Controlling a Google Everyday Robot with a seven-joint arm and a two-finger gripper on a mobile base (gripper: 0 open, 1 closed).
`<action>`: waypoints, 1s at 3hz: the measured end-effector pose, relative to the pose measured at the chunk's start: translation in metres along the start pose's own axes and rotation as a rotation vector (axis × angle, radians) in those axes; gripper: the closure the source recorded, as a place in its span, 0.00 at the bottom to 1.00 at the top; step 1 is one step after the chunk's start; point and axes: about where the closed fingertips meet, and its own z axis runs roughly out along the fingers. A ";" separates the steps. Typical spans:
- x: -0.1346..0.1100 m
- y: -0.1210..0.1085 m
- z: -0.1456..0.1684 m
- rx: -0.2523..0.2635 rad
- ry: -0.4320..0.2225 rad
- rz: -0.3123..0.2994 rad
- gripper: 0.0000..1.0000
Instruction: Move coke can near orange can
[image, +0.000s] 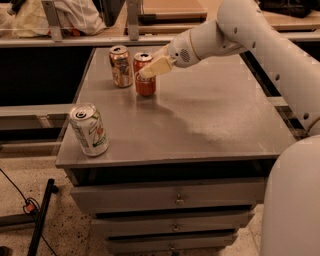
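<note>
The red coke can (145, 85) stands upright at the back left of the grey table (200, 120), close beside the coppery-orange can (120, 66), which is just to its left with a narrow gap between them. My gripper (146, 73) reaches in from the right and is opening at the coke can near its silver top. One cream finger (156, 66) lies across the can's front; the other is hidden behind it.
A white can with green and red marks (89, 130) stands near the table's front left corner. Drawers (175, 200) sit below the tabletop. A shelf with cloth runs behind the table. A black cable and a pole lie on the floor at the lower left.
</note>
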 end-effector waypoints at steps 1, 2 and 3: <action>0.008 0.003 0.006 0.007 0.013 -0.028 0.37; 0.012 0.005 0.013 0.000 0.005 -0.039 0.13; 0.013 0.006 0.016 -0.007 -0.003 -0.039 0.00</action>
